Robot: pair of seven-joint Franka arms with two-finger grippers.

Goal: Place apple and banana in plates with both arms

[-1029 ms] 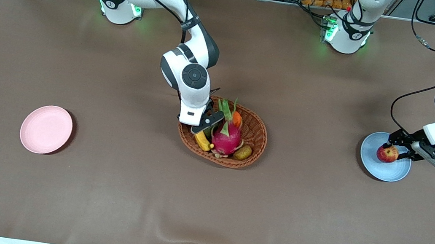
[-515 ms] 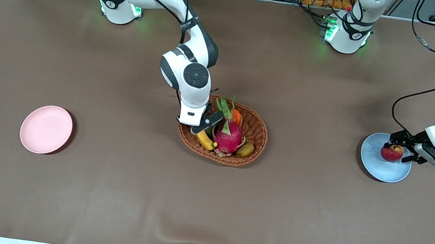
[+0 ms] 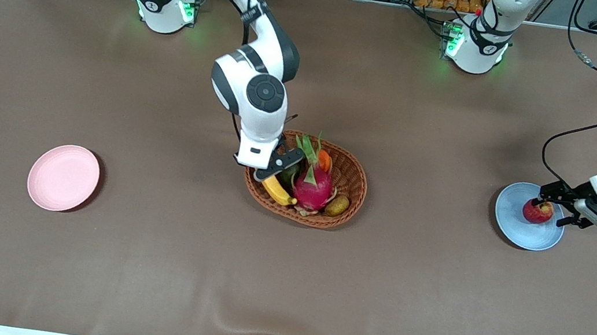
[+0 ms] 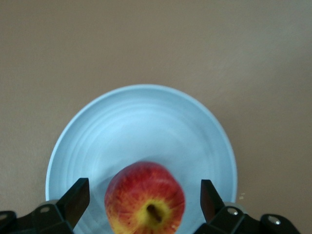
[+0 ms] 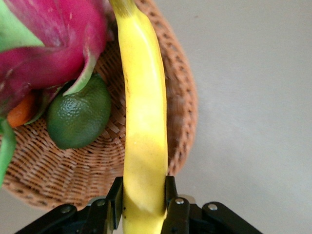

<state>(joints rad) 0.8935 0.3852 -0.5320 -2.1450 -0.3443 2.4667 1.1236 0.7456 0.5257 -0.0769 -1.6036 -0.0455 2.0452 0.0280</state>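
The red apple sits on the light blue plate toward the left arm's end of the table. My left gripper is open just above it, one finger on each side and both clear of the fruit. My right gripper is shut on one end of the yellow banana. The banana's other end points down into the wicker basket. The pale pink plate lies bare toward the right arm's end.
The basket at mid-table also holds a magenta dragon fruit, a dark green avocado, a small orange fruit and a brownish-olive fruit. Brown cloth covers the table.
The left gripper opened, letting go of the apple on the blue plate, and drew back a little. The right gripper closed on the banana and lifted it slightly.
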